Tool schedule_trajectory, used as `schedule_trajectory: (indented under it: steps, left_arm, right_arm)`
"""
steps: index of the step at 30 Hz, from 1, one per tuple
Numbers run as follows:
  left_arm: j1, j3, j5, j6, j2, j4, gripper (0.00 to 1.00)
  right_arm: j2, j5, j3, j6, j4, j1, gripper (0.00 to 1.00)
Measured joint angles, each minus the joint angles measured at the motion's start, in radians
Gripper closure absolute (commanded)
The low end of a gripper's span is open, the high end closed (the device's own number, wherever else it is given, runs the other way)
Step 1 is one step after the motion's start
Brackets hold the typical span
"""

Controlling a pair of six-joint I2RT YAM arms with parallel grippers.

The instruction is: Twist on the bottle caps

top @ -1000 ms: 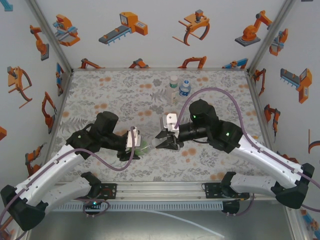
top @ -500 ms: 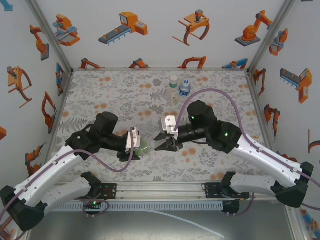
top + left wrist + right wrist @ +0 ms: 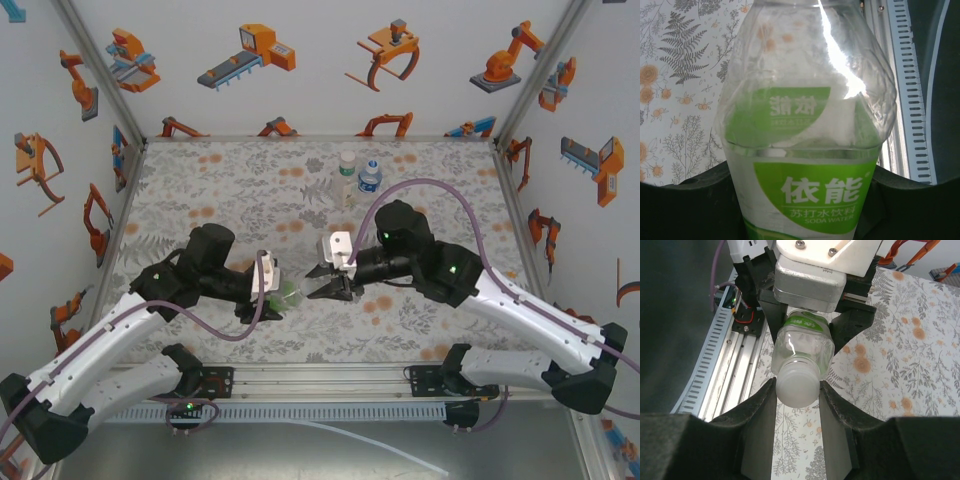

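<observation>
Left gripper (image 3: 276, 297) is clenched on the soda water bottle (image 3: 805, 165), holding it on its side over the table (image 3: 200, 190) near its front edge, neck toward the right gripper (image 3: 797, 390). That one grasps the whitish cap (image 3: 796, 385) on the neck, apparently to twist it; how far it is threaded I cannot tell.

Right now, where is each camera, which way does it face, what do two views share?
Top external: above, behind both arms, facing down at the floral-patterned table; both show.
Left wrist: along the left fingers gripping the clear plastic bottle with green-and-white label.
Right wrist: facing the left fingers; right fingers pinch the whitish round plastic cap.
Shared: both wrist views show that bottle.
</observation>
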Motion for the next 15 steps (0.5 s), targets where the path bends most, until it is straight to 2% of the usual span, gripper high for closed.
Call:
schedule_trajectory:
  steps: [3, 6, 10, 15]
  left_arm:
    - [0.0, 0.0, -0.002, -0.006, -0.001, 0.001, 1.0]
    - [0.0, 0.0, -0.005, -0.008, -0.001, 0.002, 1.0]
    - [0.0, -0.001, -0.045, -0.016, -0.001, 0.012, 1.0]
    - [0.0, -0.023, -0.109, -0.025, -0.002, 0.04, 1.0]
  right_arm:
    - [0.016, 0.003, 0.017, 0.011, -0.012, 0.0, 1.0]
    - [0.02, 0.008, 0.019, 0.027, -0.015, 0.0, 1.0]
    - [0.017, 0.083, 0.0, 0.225, 0.025, 0.001, 1.0]
    - [0.006, 0.233, -0.064, 0.606, 0.099, 0.003, 1.0]
